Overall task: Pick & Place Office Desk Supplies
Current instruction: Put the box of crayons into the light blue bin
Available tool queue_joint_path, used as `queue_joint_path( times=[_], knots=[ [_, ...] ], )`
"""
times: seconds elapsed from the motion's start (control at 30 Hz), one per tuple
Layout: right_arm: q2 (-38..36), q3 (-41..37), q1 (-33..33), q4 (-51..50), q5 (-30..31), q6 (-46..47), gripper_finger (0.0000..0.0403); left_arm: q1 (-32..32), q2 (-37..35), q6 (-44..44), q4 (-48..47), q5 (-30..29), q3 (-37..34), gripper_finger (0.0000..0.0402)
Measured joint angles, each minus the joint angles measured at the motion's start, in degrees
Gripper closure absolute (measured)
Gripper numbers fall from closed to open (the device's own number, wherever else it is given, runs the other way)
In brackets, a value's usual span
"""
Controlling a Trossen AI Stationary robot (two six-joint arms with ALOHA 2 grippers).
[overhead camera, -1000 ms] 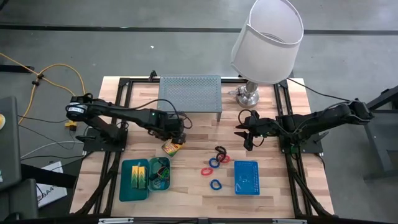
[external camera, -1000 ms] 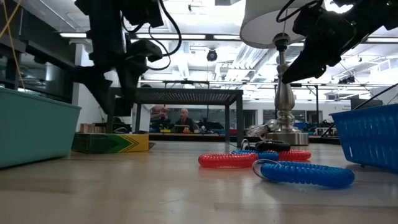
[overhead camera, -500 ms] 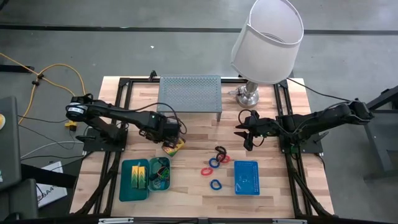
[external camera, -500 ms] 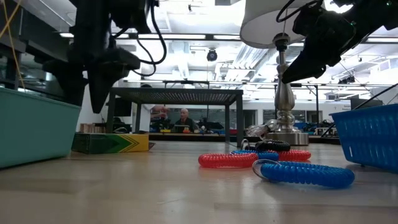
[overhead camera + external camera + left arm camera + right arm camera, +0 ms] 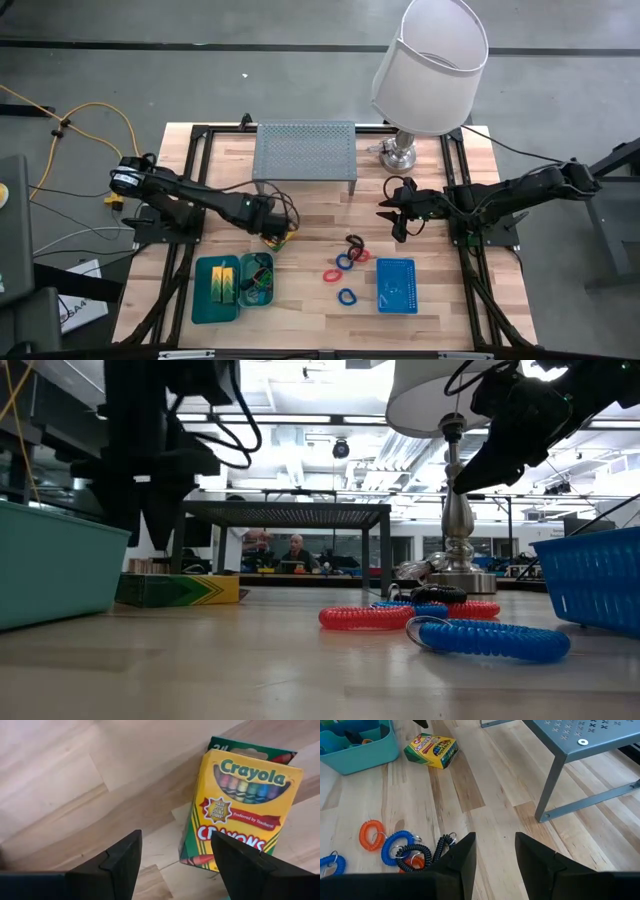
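At the near edge of the wooden table (image 5: 310, 320), two teal trays (image 5: 217, 300) are seen side by side on the left, the outer one holding yellow-green blocks (image 5: 224, 282), while a blue mesh basket (image 5: 396, 285) is set toward the right. Between them, coiled band loops (image 5: 345, 262) in red, blue and black are scattered on the bare wood (a separate blue one lies nearest the front edge). Just beyond the trays, the crayon box (image 5: 279, 238) lies flat on the table, close to the inner tray but not in it. The left gripper (image 5: 268, 226) is held above the table just left of this box with its fingers (image 5: 122, 860) spread apart; in the left wrist view the box is seen beneath and slightly beyond the fingertips, and nothing is gripped. Farther back and to the right, the right gripper (image 5: 392, 213) is held above the table past the loops, its fingers (image 5: 462, 855) parted and empty. At the far edge, the grey perforated riser shelf (image 5: 305, 152) stands on its legs, and a lamp (image 5: 428, 65) with a white shade is placed beside it on the right.
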Motion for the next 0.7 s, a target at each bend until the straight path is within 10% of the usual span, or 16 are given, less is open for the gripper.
queue_joint_path(
  times=[0.7],
  knots=[
    [0.00,0.00,-0.01,0.60,0.00,0.00,0.0279,-1.12,4.54,-5.36,0.13,-1.41,-3.45,0.0172]
  ],
)
